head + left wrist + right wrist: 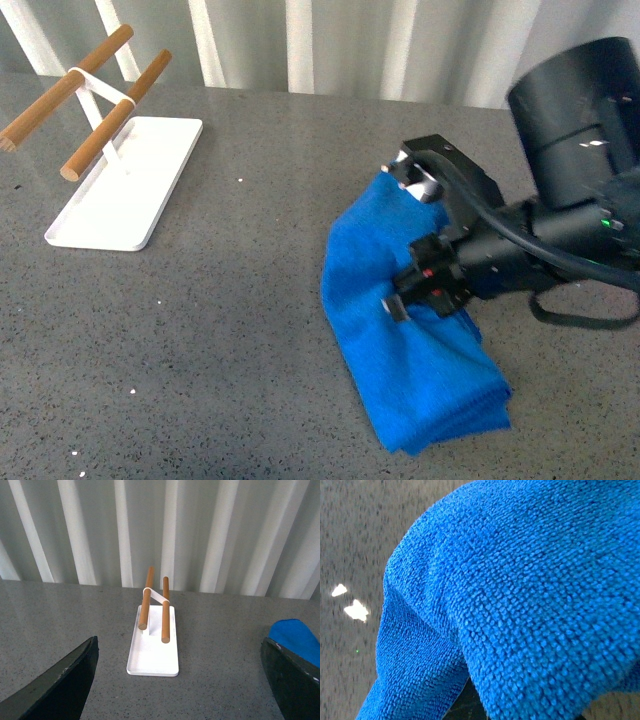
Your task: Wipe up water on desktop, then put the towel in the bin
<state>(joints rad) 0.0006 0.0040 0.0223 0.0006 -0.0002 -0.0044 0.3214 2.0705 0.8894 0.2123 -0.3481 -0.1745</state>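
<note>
The bright blue fluffy microfibre towel (425, 390) lies right of centre on the speckled grey table, long axis far-to-near. The right arm (545, 235) holds it with jaws closed. The left arm (55, 685), jaws wide apart, is well away.

Counts, placed against white tray (125, 190):
- White tray: one.
- Wooden rods (115, 115): two, above tray.
- White crossbar (95, 85) joining rods: one.
- Blue microfibre towel (420, 390): one, well right of tray.
- Speckled grey desktop (200, 340): one, under tray.
- Right gripper (408, 245): one, at towel, right of tray.
- Left gripper (178, 645): one; fingers (65, 680): two, wide apart, one each side of tray.
</note>
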